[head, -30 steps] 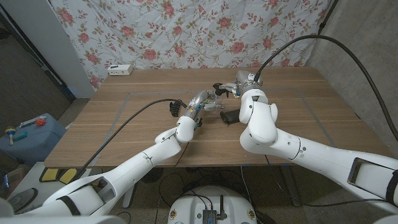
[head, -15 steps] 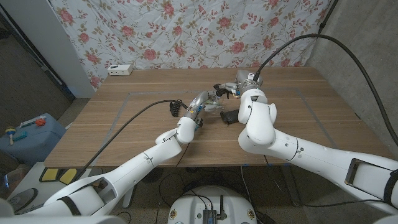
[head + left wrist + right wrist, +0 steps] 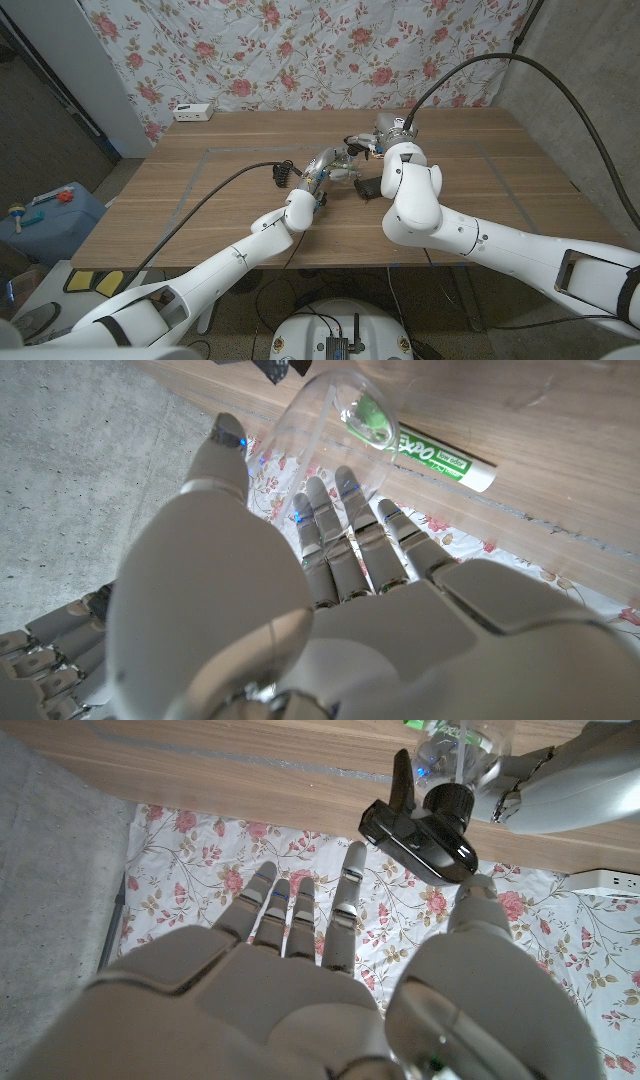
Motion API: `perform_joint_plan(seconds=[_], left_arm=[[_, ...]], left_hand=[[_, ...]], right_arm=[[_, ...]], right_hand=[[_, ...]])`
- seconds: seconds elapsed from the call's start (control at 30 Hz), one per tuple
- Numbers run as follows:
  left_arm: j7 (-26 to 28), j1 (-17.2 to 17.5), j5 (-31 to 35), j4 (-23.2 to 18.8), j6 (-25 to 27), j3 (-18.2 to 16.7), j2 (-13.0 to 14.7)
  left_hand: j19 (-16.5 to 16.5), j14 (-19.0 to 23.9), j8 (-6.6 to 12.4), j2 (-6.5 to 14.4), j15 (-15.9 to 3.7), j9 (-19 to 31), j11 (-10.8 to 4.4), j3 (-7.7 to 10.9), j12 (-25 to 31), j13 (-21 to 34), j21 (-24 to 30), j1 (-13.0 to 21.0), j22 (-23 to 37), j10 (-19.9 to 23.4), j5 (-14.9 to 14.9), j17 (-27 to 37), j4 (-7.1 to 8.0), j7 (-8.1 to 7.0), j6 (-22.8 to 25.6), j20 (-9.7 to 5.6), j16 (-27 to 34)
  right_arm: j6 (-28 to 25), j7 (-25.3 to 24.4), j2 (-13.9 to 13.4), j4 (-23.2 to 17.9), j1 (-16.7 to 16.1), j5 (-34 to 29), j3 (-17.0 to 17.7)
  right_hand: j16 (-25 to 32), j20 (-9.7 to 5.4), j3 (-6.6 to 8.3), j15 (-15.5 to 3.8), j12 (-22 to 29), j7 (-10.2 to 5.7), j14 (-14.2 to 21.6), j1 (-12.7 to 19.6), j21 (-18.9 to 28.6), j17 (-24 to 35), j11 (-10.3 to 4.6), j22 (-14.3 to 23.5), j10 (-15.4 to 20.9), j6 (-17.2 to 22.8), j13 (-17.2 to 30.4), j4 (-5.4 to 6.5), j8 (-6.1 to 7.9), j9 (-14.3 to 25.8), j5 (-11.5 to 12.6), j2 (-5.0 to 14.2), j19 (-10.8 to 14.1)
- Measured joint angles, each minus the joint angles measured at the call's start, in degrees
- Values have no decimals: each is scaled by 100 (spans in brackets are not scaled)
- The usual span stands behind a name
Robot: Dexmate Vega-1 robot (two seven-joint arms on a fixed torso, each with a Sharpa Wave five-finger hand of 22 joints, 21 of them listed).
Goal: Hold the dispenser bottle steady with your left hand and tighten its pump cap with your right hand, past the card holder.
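The dispenser bottle (image 3: pixel 343 167) sits near the middle of the wooden table (image 3: pixel 200 215), a clear bottle caught in my left hand (image 3: pixel 322 166); in the left wrist view the fingers (image 3: pixel 345 525) wrap its transparent wall (image 3: pixel 330 420), so I read that hand as grasping the bottle. Over the last second very little has shifted: my right arm has eased slightly toward the left of the head view, and the right hand (image 3: pixel 392 132) now hangs at about 1 o'clock from the bottle. In the right wrist view its fingers (image 3: pixel 290 920) are spread and hold nothing, with the black pump cap (image 3: pixel 425 825) just beyond the fingertips. I judge that the steadying half of the task is in place and the tightening has not begun; the right hand is lining up on the cap.

Counting, near to far: two arms and two hands of mine. One bottle with one pump cap. One dark flat thing at roughly 3 o'clock from the bottle, touching or nearly under my right forearm, which I take for the card holder (image 3: pixel 367 188), though it is too small to be sure. One green-labelled Expo marker (image 3: pixel 445 460) lying beside the bottle in the left wrist view. One white power strip (image 3: pixel 193 112) at 11 o'clock, at the far edge below the floral cloth (image 3: pixel 300 50).
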Motion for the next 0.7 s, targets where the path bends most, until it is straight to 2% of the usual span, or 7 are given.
perform_joint_plan(seconds=[0.1, 0.23, 0.43, 0.47, 0.7], left_arm=[[3, 0, -2, 9, -6, 1, -1], [5, 0, -7, 18, -11, 4, -6], [6, 0, -16, 18, -34, 4, -6], [6, -6, -18, 39, -35, 8, -10], [7, -8, -29, 46, -37, 8, -20]], left_hand=[[0, 0, -1, 0, 0, 0, 0, 0, 0, 28, 0, 0, 0, 0, 0, 0, 0, 0, 0, 0, -2], [0, 0, -4, 0, 0, 0, 0, 0, -1, 28, 0, 0, 0, 0, 0, -1, 0, 0, 0, 0, -3], [0, 0, -18, 0, 0, -1, 0, 0, -3, 27, 0, 0, 0, 0, 0, -2, 0, 0, 0, 0, -3], [0, 0, -20, 0, 0, -1, 0, 0, -3, 27, 0, 0, 0, 0, 0, -2, 0, 0, 0, 0, -3], [0, 2, -17, 0, 2, -1, 0, -1, -4, 27, 0, 0, 0, -1, 0, -3, 1, 0, 0, 0, -5]], right_arm=[[0, 0, 12, 26, 3, 0, -18], [0, 177, 56, 90, 3, -249, -36], [0, 177, 131, 194, -22, -249, -57], [0, 393, 151, 228, -25, -584, -64], [0, 539, 212, 350, -23, -784, -107]], right_hand=[[0, -14, 0, -20, 0, -40, 48, -15, 0, 14, 0, 0, 37, 84, 0, 0, 35, 12, 0, -15, 39], [44, -33, 0, -50, 0, -78, 112, -15, 0, 29, -21, 0, 98, 222, 0, 0, 148, 50, 0, -15, 95], [44, -69, 0, -114, 0, -152, 177, -15, 0, 28, -51, 0, 190, 419, 30, 0, 275, 79, 2, -15, 131], [44, -70, 0, -100, 0, -151, 207, -15, 0, 29, -73, 0, 212, 461, 31, 0, 294, 88, 4, -15, 132], [88, -84, 0, -133, 0, -186, 258, -15, 0, 28, -82, 0, 283, 596, 30, 0, 399, 133, 4, -15, 207]])
